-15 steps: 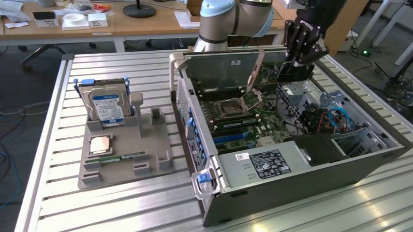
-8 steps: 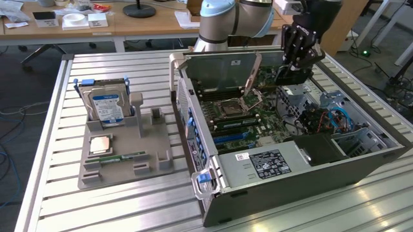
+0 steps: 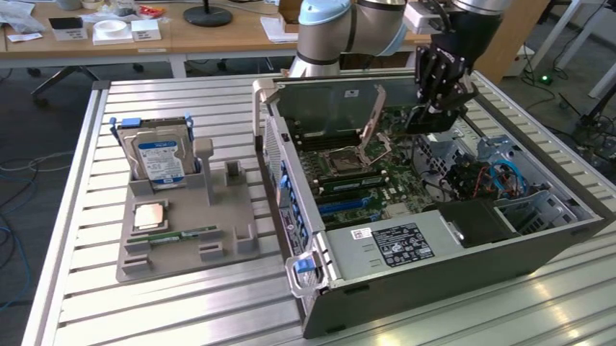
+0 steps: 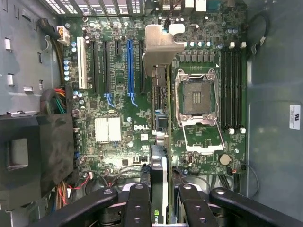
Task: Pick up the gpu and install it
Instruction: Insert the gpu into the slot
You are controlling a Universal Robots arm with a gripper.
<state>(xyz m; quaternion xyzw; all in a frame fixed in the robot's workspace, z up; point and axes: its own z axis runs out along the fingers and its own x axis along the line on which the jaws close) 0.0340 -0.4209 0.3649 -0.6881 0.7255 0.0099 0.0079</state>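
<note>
**Wrist view: graphics card (image 4: 160,165) held on edge over the motherboard (image 4: 113,127)**

The pincer (image 4: 163,196) is closed partway on the graphics card, one finger pad on each flat face, so the card hangs edge-on between them. Its silver bracket (image 4: 158,47) points towards the rear wall of the computer case (image 3: 462,267), where the slot openings are. The card sits clear above the motherboard, between the row of slots with the blue slot (image 4: 129,66) and the processor socket (image 4: 196,94), and is not yet seated in any slot.

In the exterior view the pincer (image 3: 438,108) hangs inside the open case, near its far wall, with the dark card below its fingers. The hard drive (image 3: 159,158) stands in the grey tray (image 3: 183,252) on the table (image 3: 115,317), well apart from the case.

The card is probably light and stiff, but thin and easily harmed. The circuit board carries small parts, and the contact edge should not be scraped. The flat faces look the safest hold, one pad on the cooler block and the other on the bare back, close to the middle so the card does not swing. The smooth cooler may slip under a weak grip, and too hard a squeeze could flex the board.
</note>
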